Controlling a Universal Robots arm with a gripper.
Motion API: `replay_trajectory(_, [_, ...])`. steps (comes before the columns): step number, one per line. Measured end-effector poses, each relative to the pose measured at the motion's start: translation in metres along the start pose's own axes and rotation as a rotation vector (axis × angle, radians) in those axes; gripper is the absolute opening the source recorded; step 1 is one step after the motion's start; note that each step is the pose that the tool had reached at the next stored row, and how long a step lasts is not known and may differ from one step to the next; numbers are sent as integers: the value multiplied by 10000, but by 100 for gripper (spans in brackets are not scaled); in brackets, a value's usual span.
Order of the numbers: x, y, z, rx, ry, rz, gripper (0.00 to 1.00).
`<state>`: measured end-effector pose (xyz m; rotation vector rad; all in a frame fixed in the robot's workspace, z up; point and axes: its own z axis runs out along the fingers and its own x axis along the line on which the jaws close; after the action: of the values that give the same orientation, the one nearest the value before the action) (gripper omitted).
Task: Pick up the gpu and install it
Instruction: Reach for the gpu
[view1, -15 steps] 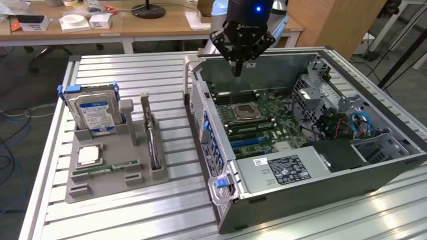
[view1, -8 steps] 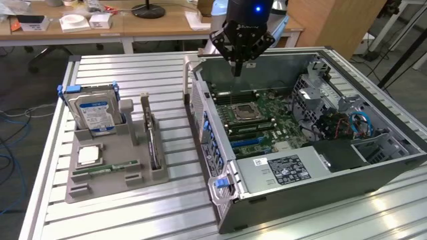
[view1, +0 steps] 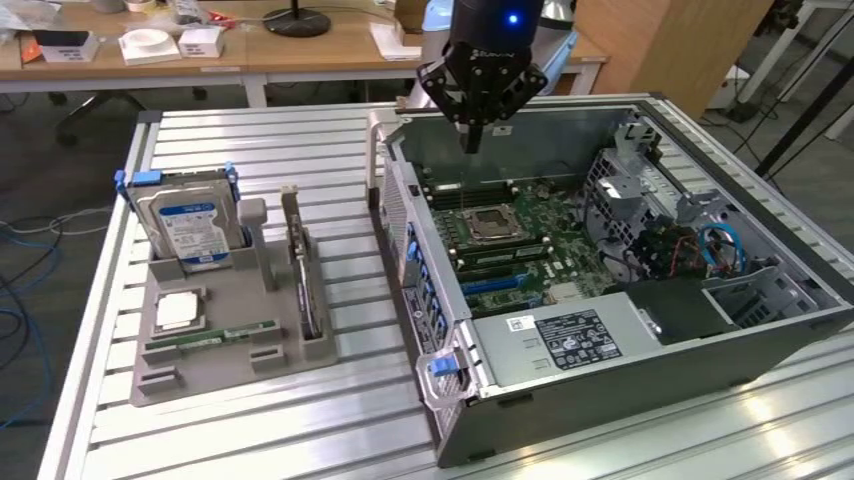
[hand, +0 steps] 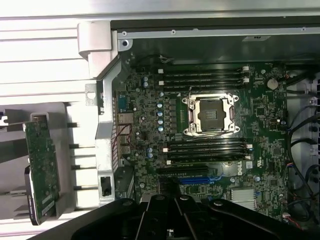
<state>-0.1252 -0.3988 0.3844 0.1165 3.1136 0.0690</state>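
Note:
The gpu (view1: 307, 285) stands on edge in the grey holder (view1: 214, 375), in the slot nearest the computer case. Seen from the wrist, the gpu (hand: 42, 162) is a green card with a dark edge, lying outside the case wall. My gripper (view1: 470, 140) hangs above the far end of the open case (view1: 667, 335), well away from the gpu. Its black fingers (hand: 155, 217) are shut together with nothing between them. Below them lies the motherboard (hand: 150, 125) with a blue card slot (hand: 195, 179).
The holder also carries a hard drive (view1: 190, 218) with a blue-white label, a processor chip (view1: 178, 310) and a memory stick (view1: 214, 338). The motherboard's processor socket (view1: 487, 222) is uncovered. Cables (view1: 714, 250) and drive cages fill the case's right side. Desks stand behind.

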Motion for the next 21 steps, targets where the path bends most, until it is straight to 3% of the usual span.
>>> replay_trajectory(21, [297, -23, 16, 0, 2, -34, 11])
